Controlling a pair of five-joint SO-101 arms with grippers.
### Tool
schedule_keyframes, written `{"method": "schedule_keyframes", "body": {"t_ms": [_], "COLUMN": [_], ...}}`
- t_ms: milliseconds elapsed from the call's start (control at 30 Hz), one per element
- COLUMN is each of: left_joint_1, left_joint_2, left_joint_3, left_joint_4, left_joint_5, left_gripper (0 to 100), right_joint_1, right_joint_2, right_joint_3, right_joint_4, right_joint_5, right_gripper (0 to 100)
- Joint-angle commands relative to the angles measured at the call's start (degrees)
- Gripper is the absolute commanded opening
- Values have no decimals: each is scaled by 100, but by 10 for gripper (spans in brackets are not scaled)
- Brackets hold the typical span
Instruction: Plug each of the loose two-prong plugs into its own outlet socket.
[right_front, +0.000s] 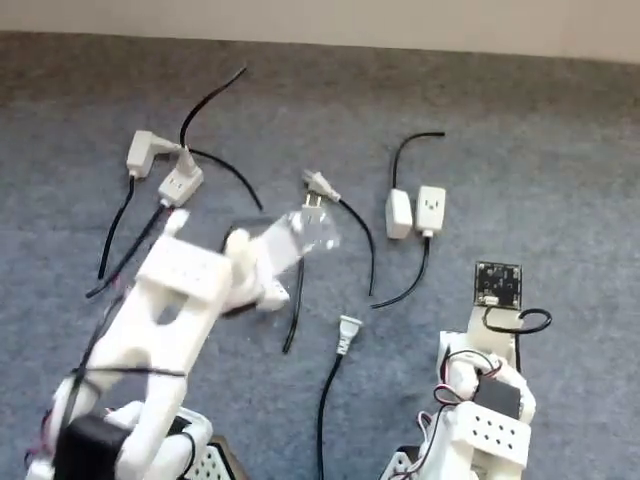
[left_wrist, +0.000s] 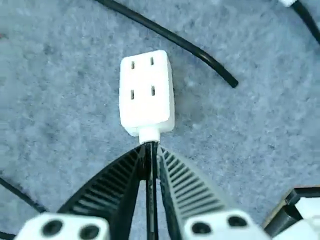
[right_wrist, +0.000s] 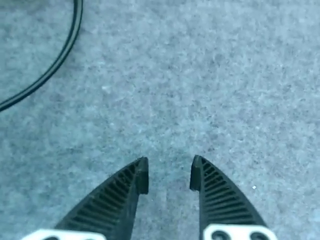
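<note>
My left gripper is shut on the black cord just behind a white outlet block with two pairs of slots, which is held above the grey carpet. In the high view that block is a pale blur ahead of the left arm. A two-prong plug lies just beyond it, and another loose plug lies nearer the arms. A white outlet and a white plug body sit at centre right. My right gripper stands open over bare carpet.
At the far left lie another white outlet and an angled white plug, with black cords trailing from them. A loose cord end lies beside the held block. A black cord curves past the right gripper.
</note>
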Motion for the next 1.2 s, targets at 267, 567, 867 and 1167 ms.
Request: {"method": "schedule_keyframes", "body": {"t_ms": [267,567,867,1167], "left_joint_1": [-567,-1903,-2264,-2158], "left_joint_2": [-2598,-3908,-3987,-3969], "left_joint_3": [2334,2299,2229,2404], "left_joint_4": [308,993,1020,571], "left_joint_5": [-1204,-1741,-1732,-1714], "left_gripper": [5,62,265,232], "right_joint_1": [-48,-57,-215,-224], "right_joint_2": [-31,-31,-31,-22], "right_joint_3": [-13,-13,4,22], "right_joint_4": [-48,-48,-48,-48], "right_joint_5": [79,79,79,79], "right_gripper": [146,146,146,146]}}
